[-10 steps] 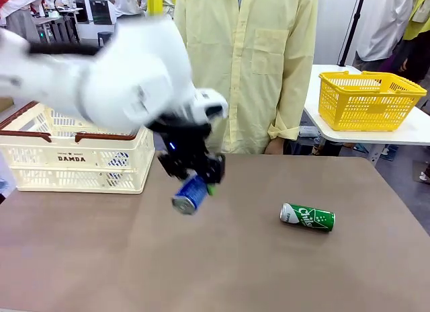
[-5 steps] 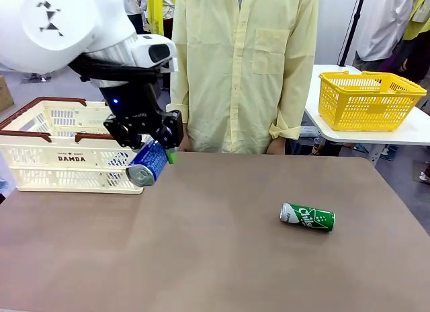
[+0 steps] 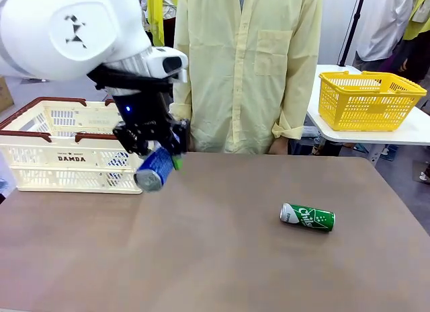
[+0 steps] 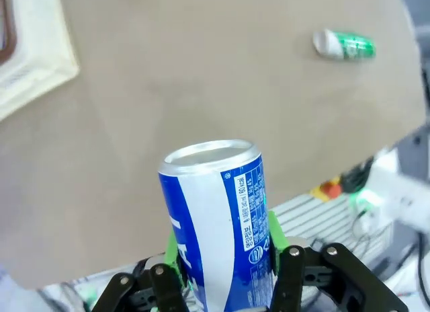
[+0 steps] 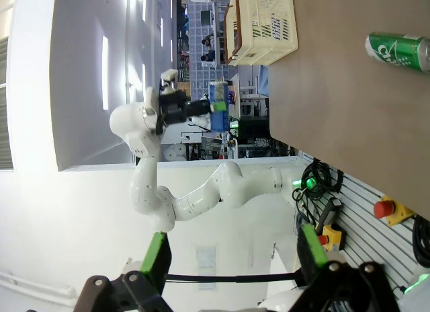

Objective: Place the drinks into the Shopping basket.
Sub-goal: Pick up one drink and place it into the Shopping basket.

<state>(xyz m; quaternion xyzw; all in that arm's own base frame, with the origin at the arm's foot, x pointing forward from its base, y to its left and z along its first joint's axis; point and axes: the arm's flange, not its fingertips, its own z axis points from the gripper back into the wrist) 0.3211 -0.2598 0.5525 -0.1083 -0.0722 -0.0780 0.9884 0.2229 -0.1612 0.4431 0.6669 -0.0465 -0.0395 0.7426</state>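
Observation:
My left gripper (image 3: 163, 159) is shut on a blue drink can (image 3: 154, 169), holding it tilted in the air just off the right end of the cream Shopping basket (image 3: 70, 159). Up close, the blue can (image 4: 216, 221) sits between the green pads (image 4: 272, 235), and a corner of the basket (image 4: 33, 50) lies at the upper left. A green drink can (image 3: 307, 217) rests on its side on the brown table, right of centre; the green can (image 4: 344, 44) also appears far off. My right gripper (image 5: 232, 258) is open in the air, with the green can (image 5: 398, 50) at the upper right.
A person in a pale yellow shirt (image 3: 248, 70) stands at the far edge of the table. A yellow mesh basket (image 3: 368, 100) sits on a white side table at the right. The brown table (image 3: 222, 258) is bare around the green can.
My left arm carried the blue can up and left from mid-table to the basket's right end, then shifted slightly right and down. The green can has stayed put.

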